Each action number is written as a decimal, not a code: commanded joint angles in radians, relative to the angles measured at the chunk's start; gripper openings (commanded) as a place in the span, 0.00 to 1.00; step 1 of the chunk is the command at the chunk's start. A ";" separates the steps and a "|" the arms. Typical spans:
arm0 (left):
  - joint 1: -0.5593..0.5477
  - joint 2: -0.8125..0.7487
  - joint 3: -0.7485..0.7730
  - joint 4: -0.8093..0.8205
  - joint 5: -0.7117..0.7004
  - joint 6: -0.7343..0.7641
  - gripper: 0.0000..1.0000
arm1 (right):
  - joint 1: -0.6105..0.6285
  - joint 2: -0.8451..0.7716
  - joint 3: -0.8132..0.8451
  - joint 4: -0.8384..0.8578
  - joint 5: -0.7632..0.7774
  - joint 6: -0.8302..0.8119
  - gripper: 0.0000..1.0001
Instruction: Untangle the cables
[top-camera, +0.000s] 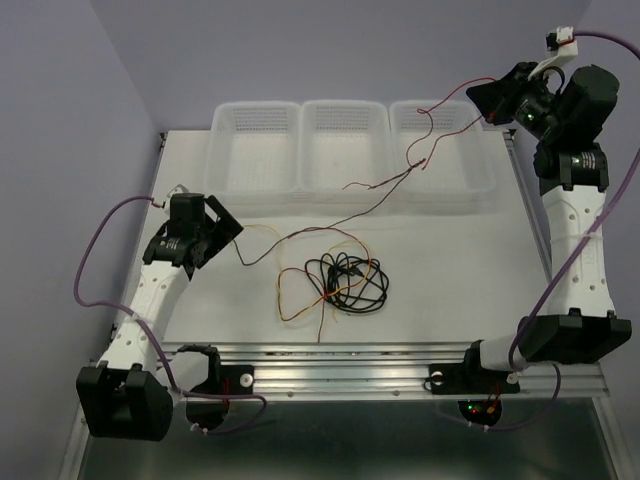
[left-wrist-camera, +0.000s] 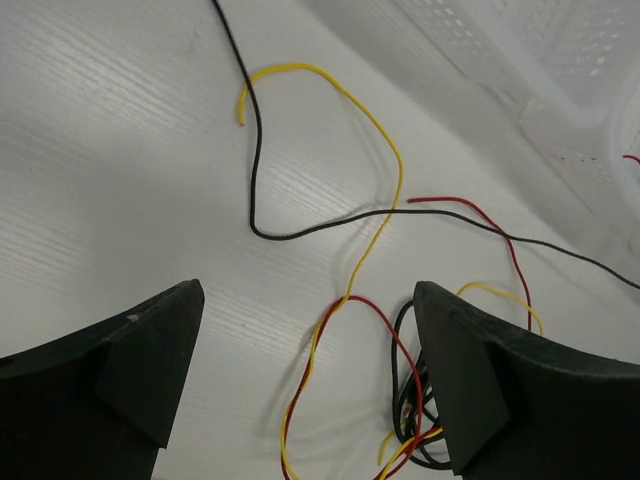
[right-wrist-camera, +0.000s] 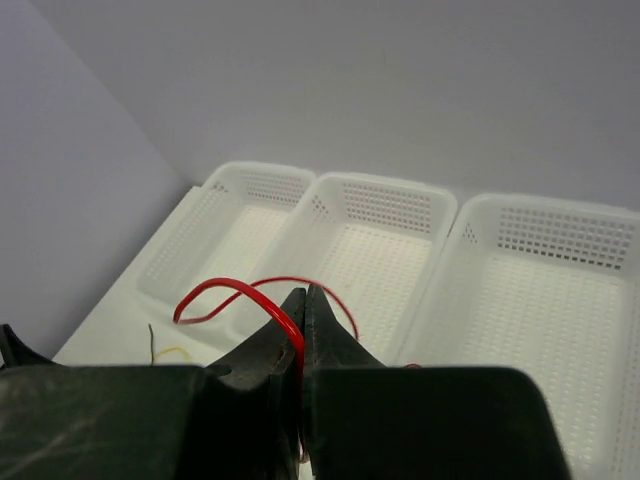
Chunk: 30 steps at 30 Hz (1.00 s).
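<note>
The cables lie as a tangle (top-camera: 345, 280) of black, red and yellow wires in the middle of the table. My right gripper (top-camera: 484, 102) is raised at the back right and shut on a red cable (top-camera: 428, 125), which hangs down over the baskets to the table. The right wrist view shows the red cable (right-wrist-camera: 215, 290) pinched between the closed fingertips of my right gripper (right-wrist-camera: 305, 292). My left gripper (top-camera: 218, 243) is open and empty, left of the tangle. In its wrist view, my left gripper (left-wrist-camera: 310, 292) is over a yellow cable (left-wrist-camera: 385, 140), a black cable (left-wrist-camera: 255, 150) and a red loop (left-wrist-camera: 480, 215).
Three white perforated baskets (top-camera: 255, 120) (top-camera: 343, 120) (top-camera: 465, 175) stand in a row at the back of the white table; they also show in the right wrist view (right-wrist-camera: 380, 200). Purple walls stand behind and to the left. A metal rail runs along the near edge (top-camera: 340, 355).
</note>
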 joint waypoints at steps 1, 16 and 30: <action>-0.036 -0.025 0.004 0.031 -0.062 -0.033 0.99 | -0.015 -0.073 0.028 0.145 -0.247 0.105 0.01; -0.787 0.168 0.213 0.564 -0.007 0.379 0.99 | -0.006 -0.194 0.037 0.477 -0.509 0.411 0.01; -0.866 0.513 0.446 0.700 0.222 0.614 0.99 | -0.006 -0.220 -0.075 0.607 -0.536 0.572 0.01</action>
